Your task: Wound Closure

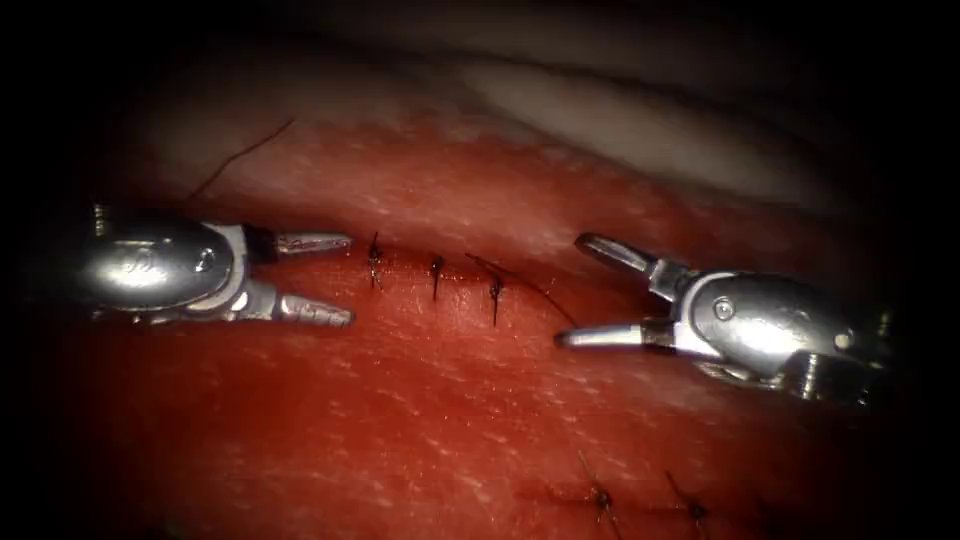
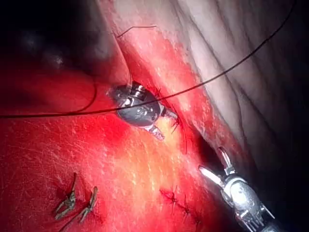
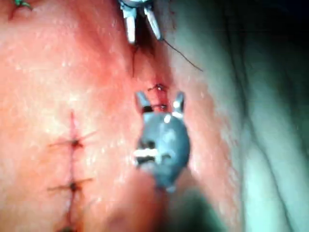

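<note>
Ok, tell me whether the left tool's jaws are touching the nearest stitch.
Apart. In the endoscope view the left tool has its jaws open, holding nothing, and a strip of bare tissue separates the jaw tips from the nearest stitch on the cut.

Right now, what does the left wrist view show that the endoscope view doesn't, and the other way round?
Left wrist view: a long dark thread stretched across the tissue, and two pale stitches away from the cut. Endoscope view: a short thread tail trailing from the stitch nearest the right tool. Both: the left tool and right tool, jaws open, holding nothing, with the stitched cut between them.
</note>
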`<state>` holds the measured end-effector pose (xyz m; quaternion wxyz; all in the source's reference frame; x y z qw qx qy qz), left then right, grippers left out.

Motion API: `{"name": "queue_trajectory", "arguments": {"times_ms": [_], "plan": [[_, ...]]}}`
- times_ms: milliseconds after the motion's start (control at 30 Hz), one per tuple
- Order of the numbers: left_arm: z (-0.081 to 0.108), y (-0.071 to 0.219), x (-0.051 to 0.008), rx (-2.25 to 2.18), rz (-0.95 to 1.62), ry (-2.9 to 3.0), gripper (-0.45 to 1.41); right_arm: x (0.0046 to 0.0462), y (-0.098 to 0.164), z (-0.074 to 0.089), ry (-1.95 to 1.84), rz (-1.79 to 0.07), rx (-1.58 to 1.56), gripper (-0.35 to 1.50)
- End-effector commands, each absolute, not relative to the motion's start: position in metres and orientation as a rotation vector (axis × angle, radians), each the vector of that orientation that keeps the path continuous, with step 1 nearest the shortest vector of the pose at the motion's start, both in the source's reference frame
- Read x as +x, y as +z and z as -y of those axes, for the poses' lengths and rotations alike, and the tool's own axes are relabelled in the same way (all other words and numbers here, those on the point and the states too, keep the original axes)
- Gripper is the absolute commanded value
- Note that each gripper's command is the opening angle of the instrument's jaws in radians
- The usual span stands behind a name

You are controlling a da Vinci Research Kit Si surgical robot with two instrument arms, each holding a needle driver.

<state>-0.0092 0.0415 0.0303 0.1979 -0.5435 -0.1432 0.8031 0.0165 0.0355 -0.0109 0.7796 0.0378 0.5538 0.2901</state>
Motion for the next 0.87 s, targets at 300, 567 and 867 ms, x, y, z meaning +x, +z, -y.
{"name": "queue_trajectory", "arguments": {"times_ms": [300, 567, 867], "plan": [[-0.0426, 0.0328, -0.0087, -1.540, 0.477, 2.281, 0.58, 0.0164, -0.0107, -0.0352, 0.590, -1.182, 0.079, 1.11], [-0.0426, 0.0328, -0.0093, -1.547, 0.485, 2.279, 0.58, 0.0159, -0.0107, -0.0352, 0.577, -1.169, 0.088, 1.09], [-0.0423, 0.0325, -0.0089, -1.548, 0.493, 2.288, 0.58, 0.0156, -0.0109, -0.0352, 0.570, -1.169, 0.088, 1.08]]}}
